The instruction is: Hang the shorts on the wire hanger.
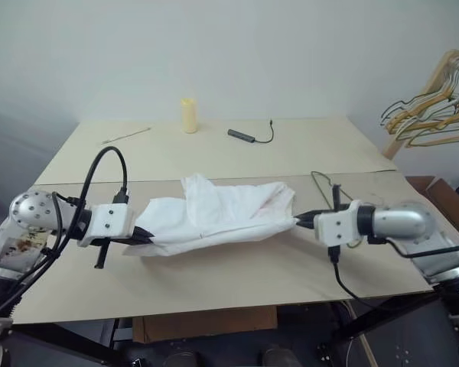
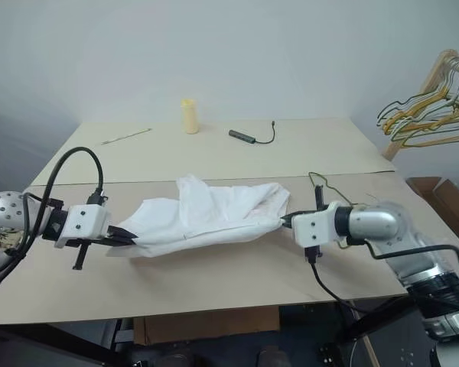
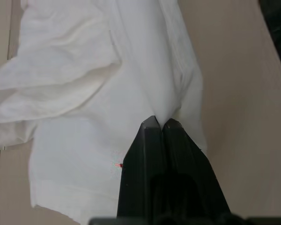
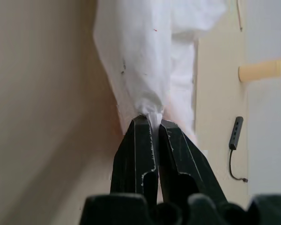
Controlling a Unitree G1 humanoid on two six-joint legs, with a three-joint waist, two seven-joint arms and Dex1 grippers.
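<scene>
The shorts (image 1: pixel 214 214): soft, light, sagging; left gripper (image 1: pixel 147 235) and right gripper (image 1: pixel 301 222) jaws clamp opposite edges.

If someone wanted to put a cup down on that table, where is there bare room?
The near edge of the table, in front of the shorts, is bare. So is the far left corner, beyond the thin stick. The far middle holds a yellow cylinder and a dark cabled device. The middle is crowded: both grippers, left and right, pinch the shorts' ends.
</scene>
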